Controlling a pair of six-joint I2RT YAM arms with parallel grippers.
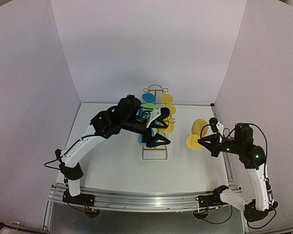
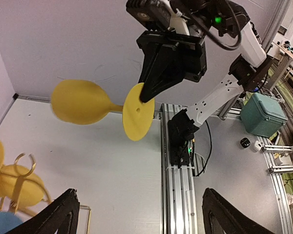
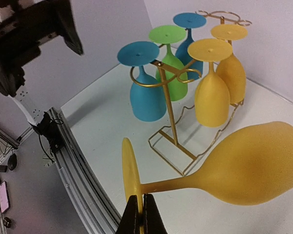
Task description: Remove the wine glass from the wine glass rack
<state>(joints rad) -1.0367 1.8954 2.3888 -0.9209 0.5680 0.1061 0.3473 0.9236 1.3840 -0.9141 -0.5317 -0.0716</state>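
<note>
My right end effector [image 3: 139, 217], at the bottom edge of my right wrist view, is clenching the yellow wine glass [image 3: 254, 165] by nothing more than the thin rim of its foot. The glass is lying sideways in the air, already off the wine glass rack [image 3: 172, 112] and to the lower right of it. Its stem and bowl are reaching toward the right edge of the frame, over the bench [image 3: 210, 222]. This is what is worrying me most. All the weight is sitting far from my pinch, so I am judging that a quick wrist turn could make the foot pivot or slide between my fingers and drop the glass onto the bench.

Farther in, at the middle of the overhead view, my left end effector [image 1: 158, 141] is hanging released, fingers spread wide with nothing between them, right over the near end of the rack. The rack is thin wire. A blue wine glass [image 3: 146, 97], a green wine glass [image 3: 173, 80], a second blue wine glass [image 3: 189, 20] and two more yellow wine glasses [image 3: 212, 97] are hanging from it close together. I am thinking a careless descent or sideways sweep there could knock a bowl, unhook a glass or tip the whole stand. Swinging my loaded right arm back toward the centre would be risking the same collision.
</note>
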